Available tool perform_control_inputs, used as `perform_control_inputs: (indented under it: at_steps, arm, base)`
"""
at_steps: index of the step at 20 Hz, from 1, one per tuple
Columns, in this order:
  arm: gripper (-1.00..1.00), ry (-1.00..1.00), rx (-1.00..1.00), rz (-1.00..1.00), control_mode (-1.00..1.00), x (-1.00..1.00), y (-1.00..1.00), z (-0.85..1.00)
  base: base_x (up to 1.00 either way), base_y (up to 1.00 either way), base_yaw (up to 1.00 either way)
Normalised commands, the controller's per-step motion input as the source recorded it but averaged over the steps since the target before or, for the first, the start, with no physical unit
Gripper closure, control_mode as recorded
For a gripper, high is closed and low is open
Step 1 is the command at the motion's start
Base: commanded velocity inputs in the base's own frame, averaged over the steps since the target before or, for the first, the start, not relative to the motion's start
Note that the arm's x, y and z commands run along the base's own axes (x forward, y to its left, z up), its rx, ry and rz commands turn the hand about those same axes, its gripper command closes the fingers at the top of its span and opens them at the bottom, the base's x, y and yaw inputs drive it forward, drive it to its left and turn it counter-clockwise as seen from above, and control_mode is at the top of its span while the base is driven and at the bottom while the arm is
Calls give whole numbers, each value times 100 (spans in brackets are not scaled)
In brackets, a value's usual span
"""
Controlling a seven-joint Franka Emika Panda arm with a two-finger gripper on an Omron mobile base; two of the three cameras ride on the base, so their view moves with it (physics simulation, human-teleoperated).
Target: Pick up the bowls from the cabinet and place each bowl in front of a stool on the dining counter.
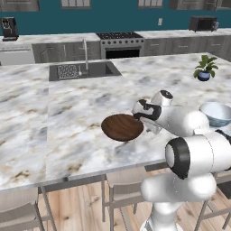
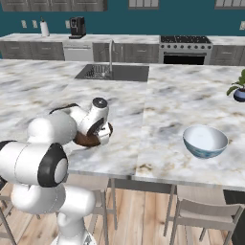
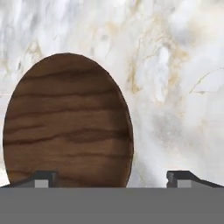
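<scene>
Now my gripper (image 3: 111, 178) hangs released over the wooden bowl (image 1: 122, 127) on the dining counter (image 1: 67, 131); next I'd lift clear.

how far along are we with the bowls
Nearly finished, it seems. The white bowl sits on the dining counter above a stool. The wooden bowl lies on the counter above another stool, the gripper open beside it. Left: pull the arm away.

Even, bright, flat rendered light throughout; the white-grey veined marble bench (image 1: 81, 135) shows no glare, only a faint soft shadow beside the wide dark-brown wooden bowl (image 1: 122, 127); edges look slightly soft and pixelated
</scene>
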Motion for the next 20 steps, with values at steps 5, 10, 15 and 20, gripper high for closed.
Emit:
perform_control_inputs:
  at_steps: [5,10,15,20]
  arm:
    - [-100,-14,-31,4,-100,-87,0,100]
    - [-100,-4,-27,7,-100,-85,0,100]
    - [-100,0,-19,8,-100,-73,0,100]
    - [-100,4,-8,9,-100,-71,0,100]
  base:
    - [0,0,0]
    - [0,0,0]
    - [0,0,0]
    - [0,0,0]
